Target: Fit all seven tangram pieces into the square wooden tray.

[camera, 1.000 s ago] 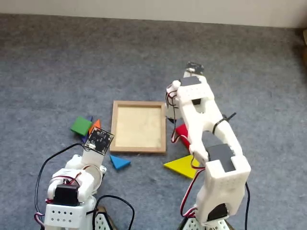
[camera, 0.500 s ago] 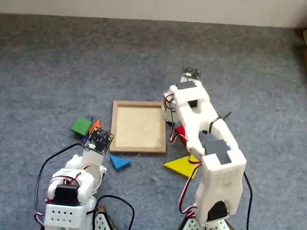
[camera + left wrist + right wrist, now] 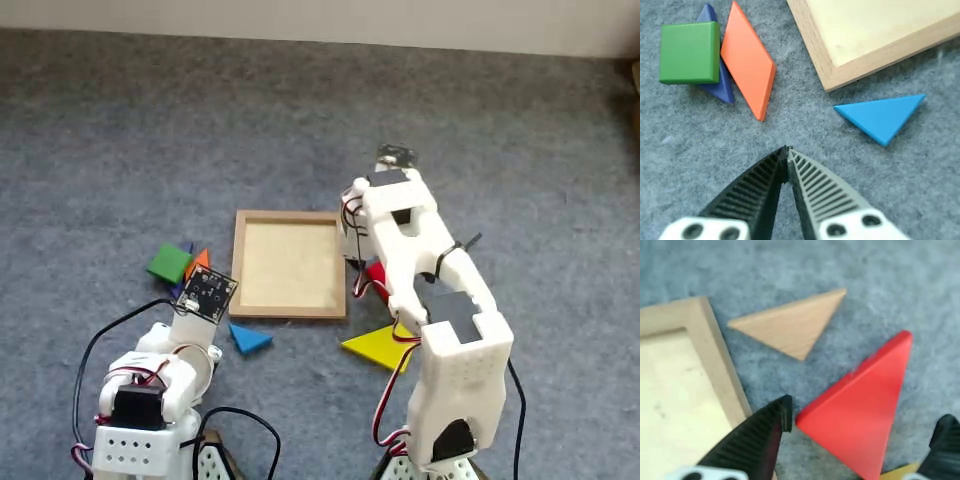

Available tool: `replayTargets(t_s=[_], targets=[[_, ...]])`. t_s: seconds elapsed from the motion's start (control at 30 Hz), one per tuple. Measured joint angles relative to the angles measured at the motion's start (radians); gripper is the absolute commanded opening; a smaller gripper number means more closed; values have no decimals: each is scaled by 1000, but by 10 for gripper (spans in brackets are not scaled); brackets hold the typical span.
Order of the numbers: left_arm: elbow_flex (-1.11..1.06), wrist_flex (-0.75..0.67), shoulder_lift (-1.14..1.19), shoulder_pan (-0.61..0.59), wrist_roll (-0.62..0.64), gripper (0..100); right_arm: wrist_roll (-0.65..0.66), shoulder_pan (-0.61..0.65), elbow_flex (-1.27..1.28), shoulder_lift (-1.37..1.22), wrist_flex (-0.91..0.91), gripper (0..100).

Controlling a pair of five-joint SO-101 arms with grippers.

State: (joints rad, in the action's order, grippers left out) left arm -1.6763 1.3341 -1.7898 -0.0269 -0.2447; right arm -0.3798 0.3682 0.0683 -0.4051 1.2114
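The square wooden tray (image 3: 289,263) lies with nothing in it, its rim (image 3: 837,75) near my left gripper (image 3: 786,150), which is shut and holds nothing. Ahead of it lie a light blue triangle (image 3: 882,116), an orange parallelogram (image 3: 747,60), and a green square (image 3: 690,52) resting on a dark blue piece (image 3: 720,86). My right gripper (image 3: 866,424) stands open just above a red triangle (image 3: 865,400), one finger on each side of it. Beyond it, a plain wooden triangle (image 3: 790,325) lies beside the tray's rim (image 3: 720,365).
A yellow triangle (image 3: 378,346) lies on the grey carpet beside the right arm (image 3: 400,215), which covers part of the red triangle (image 3: 377,272). The left arm's wrist (image 3: 207,290) sits between the green square (image 3: 169,264) and the light blue triangle (image 3: 248,338).
The right arm has shifted slightly left and drawn back a little over the red triangle. The left arm and all the pieces have stayed put.
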Motion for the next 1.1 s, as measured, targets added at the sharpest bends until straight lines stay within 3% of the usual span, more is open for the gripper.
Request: replayTargets(t_s=[0.8,1.1], targets=[[0,0,0,0,0,6,9,5,20,0,20,409],[0,0,0,0,0,6,9,5,20,0,20,273]])
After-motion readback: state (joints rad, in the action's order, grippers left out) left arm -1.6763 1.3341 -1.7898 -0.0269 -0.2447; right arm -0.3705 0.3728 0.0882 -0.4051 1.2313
